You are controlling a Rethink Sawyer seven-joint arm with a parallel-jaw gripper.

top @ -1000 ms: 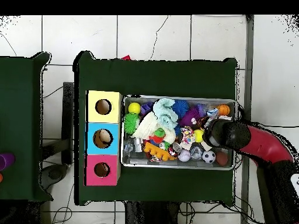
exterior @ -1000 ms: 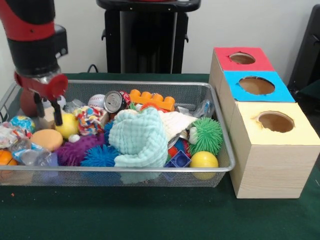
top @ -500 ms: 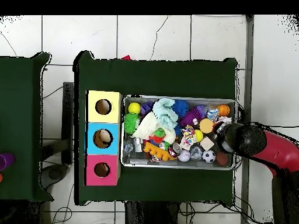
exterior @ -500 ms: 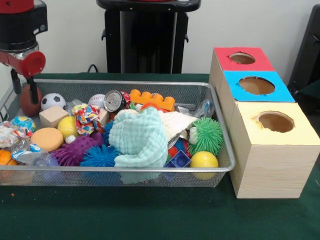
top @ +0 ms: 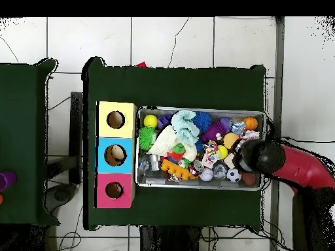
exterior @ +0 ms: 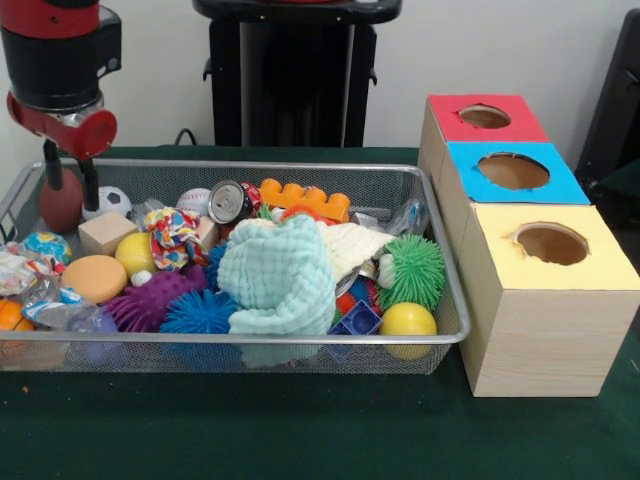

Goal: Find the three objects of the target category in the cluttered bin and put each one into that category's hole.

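Gripper hung open and empty over the bin's left end, search unfinished; next needed descending onto a target

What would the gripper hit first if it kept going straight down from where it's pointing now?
Most likely the blue patterned ball at the bin's left end: the open gripper hangs roughly above it. The wooden block sits close beside; depth is uncertain.
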